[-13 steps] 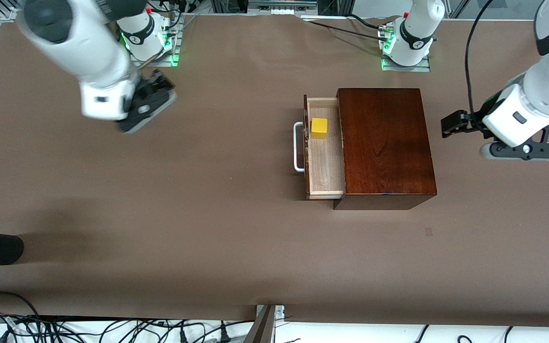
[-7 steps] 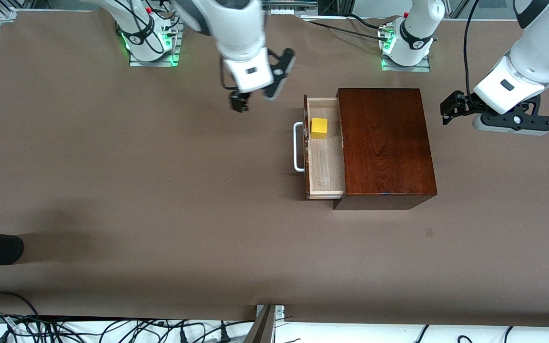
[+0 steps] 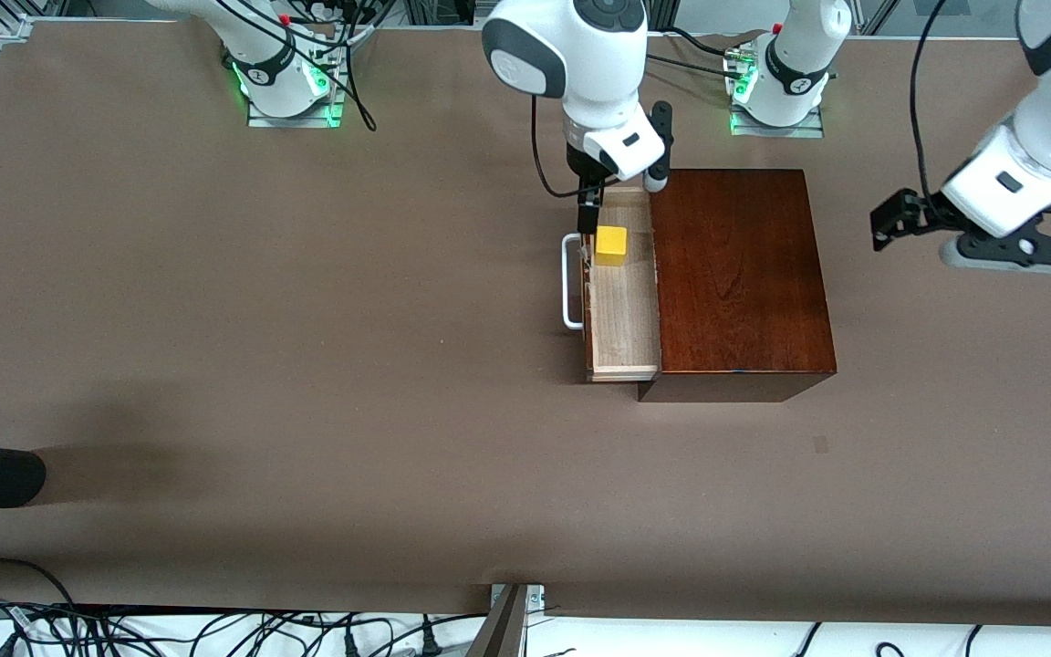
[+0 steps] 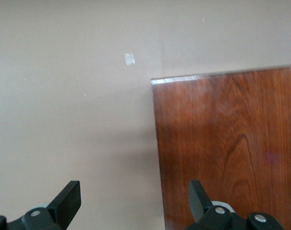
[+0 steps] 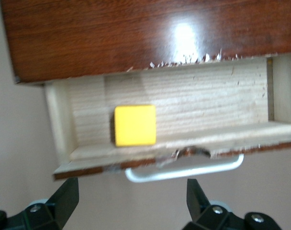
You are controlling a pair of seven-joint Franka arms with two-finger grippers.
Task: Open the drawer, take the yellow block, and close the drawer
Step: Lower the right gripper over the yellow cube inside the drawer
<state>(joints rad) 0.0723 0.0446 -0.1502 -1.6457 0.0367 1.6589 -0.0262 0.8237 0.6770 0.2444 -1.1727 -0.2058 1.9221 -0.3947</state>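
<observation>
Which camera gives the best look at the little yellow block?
The right wrist view: the yellow block fills more of the picture, lying in the open drawer by its front wall. The front view shows it small, just below the right gripper. The left wrist view misses it entirely.

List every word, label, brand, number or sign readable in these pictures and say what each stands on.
None can be read.
Round marks on the bands of the two arm bases: too small to read.
The wooden box, the open drawer, the yellow block and the table bear no text.
The right gripper, over the drawer, and the left gripper, waiting beside the box, show no lettering.
</observation>
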